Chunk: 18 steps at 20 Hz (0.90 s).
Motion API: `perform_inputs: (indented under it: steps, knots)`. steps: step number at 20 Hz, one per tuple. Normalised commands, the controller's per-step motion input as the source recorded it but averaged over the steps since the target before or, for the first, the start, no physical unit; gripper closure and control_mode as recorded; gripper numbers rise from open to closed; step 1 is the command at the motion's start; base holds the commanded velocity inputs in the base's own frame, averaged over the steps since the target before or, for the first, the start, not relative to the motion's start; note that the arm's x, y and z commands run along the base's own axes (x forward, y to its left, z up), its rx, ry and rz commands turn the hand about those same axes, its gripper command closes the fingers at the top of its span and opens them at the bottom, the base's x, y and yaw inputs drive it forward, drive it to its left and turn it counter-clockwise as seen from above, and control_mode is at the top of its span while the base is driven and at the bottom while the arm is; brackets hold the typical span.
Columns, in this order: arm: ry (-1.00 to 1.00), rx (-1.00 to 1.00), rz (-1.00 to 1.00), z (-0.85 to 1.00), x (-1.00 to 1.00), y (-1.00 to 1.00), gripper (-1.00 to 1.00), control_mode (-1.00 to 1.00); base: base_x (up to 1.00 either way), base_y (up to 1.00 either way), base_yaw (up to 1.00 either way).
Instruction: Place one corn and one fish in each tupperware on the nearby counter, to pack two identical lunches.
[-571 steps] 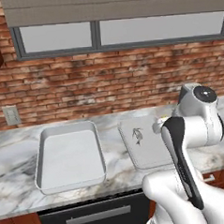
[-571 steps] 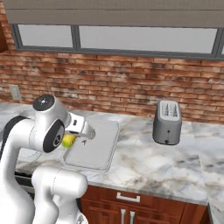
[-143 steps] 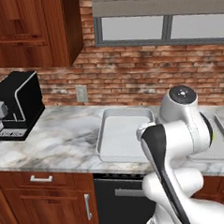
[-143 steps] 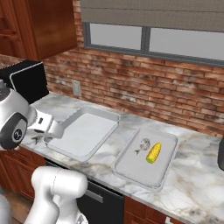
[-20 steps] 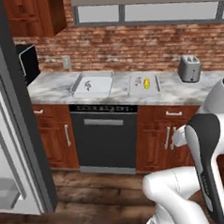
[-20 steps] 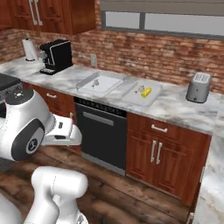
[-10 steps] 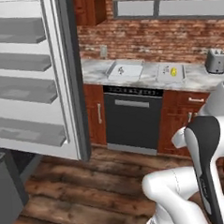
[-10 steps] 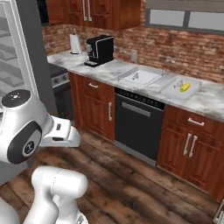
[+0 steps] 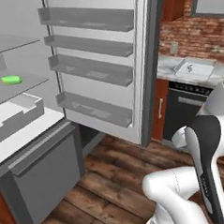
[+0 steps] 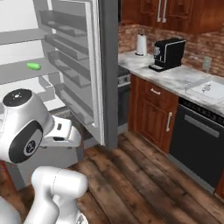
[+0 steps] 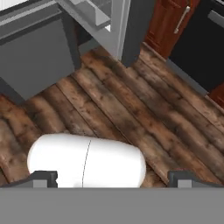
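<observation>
A bright green corn (image 9: pixel 11 79) lies on a shelf inside the open fridge, and shows again as corn (image 10: pixel 33 66) in the right base view. Far off, one pale tupperware (image 9: pixel 203 72) sits on the marbled counter (image 9: pixel 167 63) with a small dark fish (image 9: pixel 190 68) in it; the same tupperware (image 10: pixel 216 91) and fish (image 10: pixel 208 87) appear at the right edge of the right base view. My gripper (image 11: pixel 113 178) hangs open over the wooden floor with nothing between its fingertips (image 11: pixel 43 177), well short of the fridge.
The open fridge door (image 9: pixel 97 63) with its several shelves stands between fridge and counter. A drawer front (image 9: pixel 47 169) juts out low at the fridge. A coffee machine (image 10: pixel 168 52), a paper towel roll (image 10: pixel 141 43) and a black dishwasher (image 10: pixel 199 146) line the counter run.
The base has swung left, so both base views have shifted from the counter run to the open fridge. The counter now lies far right. The gripper stays open.
</observation>
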Motion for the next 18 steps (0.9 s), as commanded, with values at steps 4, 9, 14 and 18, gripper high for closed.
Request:
perform_inputs:
  steps: [4,9,14,18]
  knots:
    - [0.0,0.0,0.0,0.0,0.0,0.0,-1.0,1.0,0.07,0.98,0.5]
    - [0.0,0.0,0.0,0.0,0.0,0.0,-1.0,1.0,0.46,0.73,0.48]
    - [0.0,0.0,0.0,0.0,0.0,0.0,-1.0,1.0,0.7,-0.06,0.36]
    - [0.0,0.0,0.0,0.0,0.0,0.0,-1.0,1.0,0.54,-0.24,0.29]
